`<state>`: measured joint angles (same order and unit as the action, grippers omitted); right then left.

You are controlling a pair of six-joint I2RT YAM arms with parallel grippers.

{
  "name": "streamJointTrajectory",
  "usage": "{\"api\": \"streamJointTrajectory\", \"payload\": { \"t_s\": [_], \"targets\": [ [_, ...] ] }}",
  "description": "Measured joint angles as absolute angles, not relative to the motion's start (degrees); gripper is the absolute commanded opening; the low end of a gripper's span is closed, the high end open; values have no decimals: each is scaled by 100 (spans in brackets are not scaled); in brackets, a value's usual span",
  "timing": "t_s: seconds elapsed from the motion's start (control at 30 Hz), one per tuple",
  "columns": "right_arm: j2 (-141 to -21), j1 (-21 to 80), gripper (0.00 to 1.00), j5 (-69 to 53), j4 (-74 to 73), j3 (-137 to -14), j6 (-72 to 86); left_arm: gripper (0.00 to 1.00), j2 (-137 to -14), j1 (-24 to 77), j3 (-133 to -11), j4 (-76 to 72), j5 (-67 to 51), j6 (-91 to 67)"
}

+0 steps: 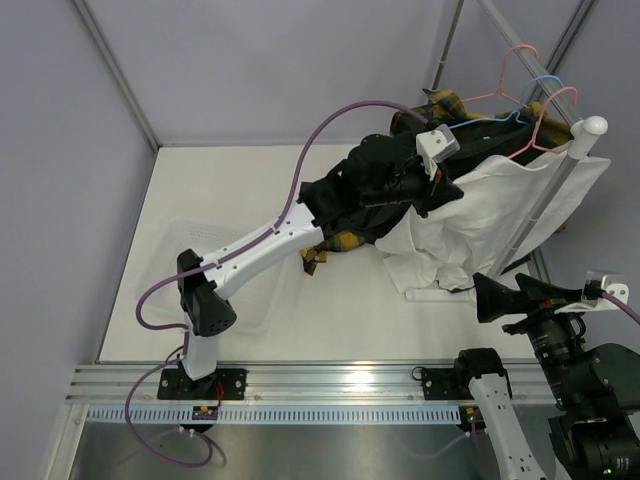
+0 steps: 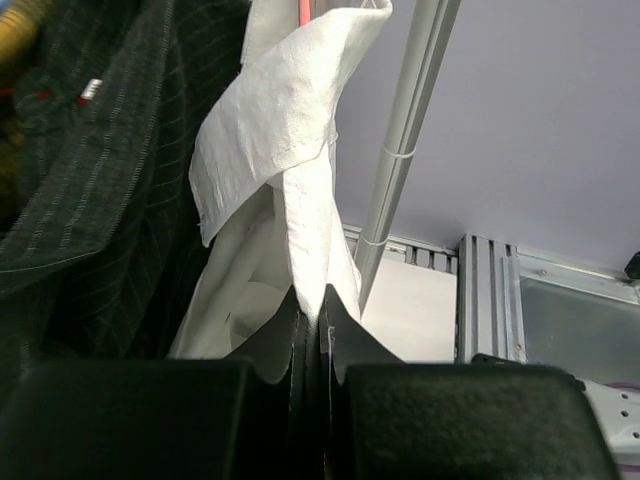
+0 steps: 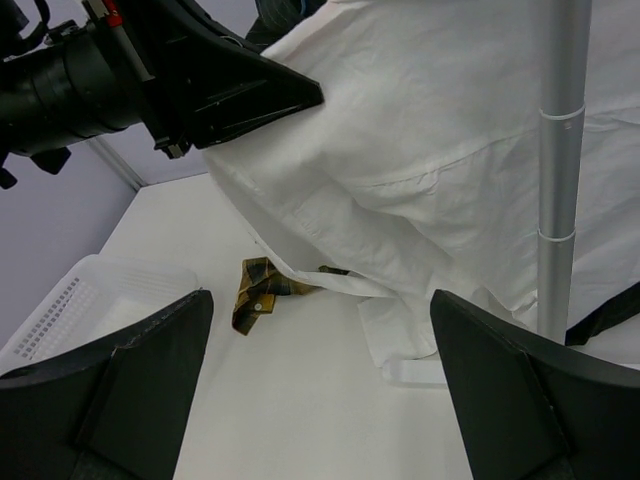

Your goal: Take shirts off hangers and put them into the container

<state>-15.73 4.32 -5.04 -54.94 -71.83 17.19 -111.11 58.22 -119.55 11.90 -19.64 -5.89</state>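
My left gripper is shut on a fold of the white shirt, which hangs from a pink hanger on the rail. From above, the left gripper sits at the white shirt's upper left edge. The black pinstriped shirt hangs just left of it, and the plaid shirt shows below it with a cuff on the table. My right gripper stands open and empty, in front of the white shirt. The container lies at the left under my left arm.
A white pole with a round knob stands at the right, against the white shirt. A blue hanger and another pink hanger hang on the rail at the back right. Walls close in the back and left.
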Motion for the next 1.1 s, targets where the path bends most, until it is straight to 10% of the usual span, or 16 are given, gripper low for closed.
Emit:
{"api": "streamJointTrajectory", "payload": {
  "t_s": [0.63, 1.1],
  "targets": [
    [-1870, 432, 98, -762, -5207, -7078, 1599, 0, -9330, 5789, -10770, 2196, -1188, -838],
    [-4630, 423, 81, -2471, -4305, -8012, 2036, 0, -6860, 5784, -8840, 3800, -34, -1275]
  ]
}}
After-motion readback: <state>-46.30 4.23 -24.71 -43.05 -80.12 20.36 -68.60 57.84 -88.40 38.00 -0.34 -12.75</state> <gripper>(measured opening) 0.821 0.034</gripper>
